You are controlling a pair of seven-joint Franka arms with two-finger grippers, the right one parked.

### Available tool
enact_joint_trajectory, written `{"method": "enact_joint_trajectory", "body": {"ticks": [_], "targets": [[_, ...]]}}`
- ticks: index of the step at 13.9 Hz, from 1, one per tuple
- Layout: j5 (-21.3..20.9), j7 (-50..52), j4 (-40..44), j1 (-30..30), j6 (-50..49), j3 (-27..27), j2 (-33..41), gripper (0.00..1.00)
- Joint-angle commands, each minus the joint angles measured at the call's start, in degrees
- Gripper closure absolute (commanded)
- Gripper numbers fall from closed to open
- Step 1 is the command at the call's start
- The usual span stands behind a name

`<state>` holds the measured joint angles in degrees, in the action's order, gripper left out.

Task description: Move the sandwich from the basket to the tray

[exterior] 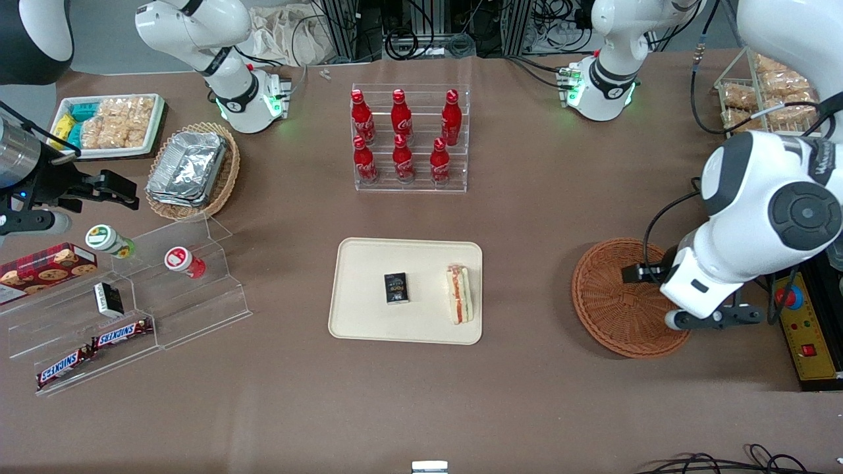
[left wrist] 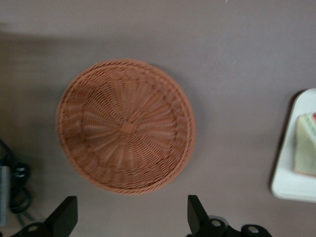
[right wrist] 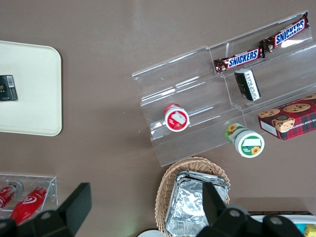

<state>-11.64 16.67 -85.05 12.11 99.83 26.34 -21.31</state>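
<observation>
Your sandwich (exterior: pixel 460 293) already lies on the tray (exterior: pixel 369 316); the gripper (left wrist: pixel 132 216) hangs above the empty basket (left wrist: pixel 126 126), fingers wide. Descending now could snag wicker.

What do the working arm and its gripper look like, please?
The left arm has glossy white rounded shells with dark grey bands and a dark grey round cap at one joint. A black cable runs along it. Its base glows green. The gripper, above the basket, has a white body and two black, wedge-shaped fingers, open.
</observation>
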Motion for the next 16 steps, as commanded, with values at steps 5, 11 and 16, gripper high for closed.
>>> {"method": "enact_joint_trajectory", "body": {"ticks": [5, 11, 16], "targets": [[10.40, -12.87, -15.41, -8.49, 3.45, -14.98, 15.85, 0.00], [13.67, -12.54, -10.68, -8.16, 2.83, -15.44, 12.97, 0.00], [9.99, -11.13, 0.04, -8.69, -2.61, -15.00, 6.99, 0.00]]}}
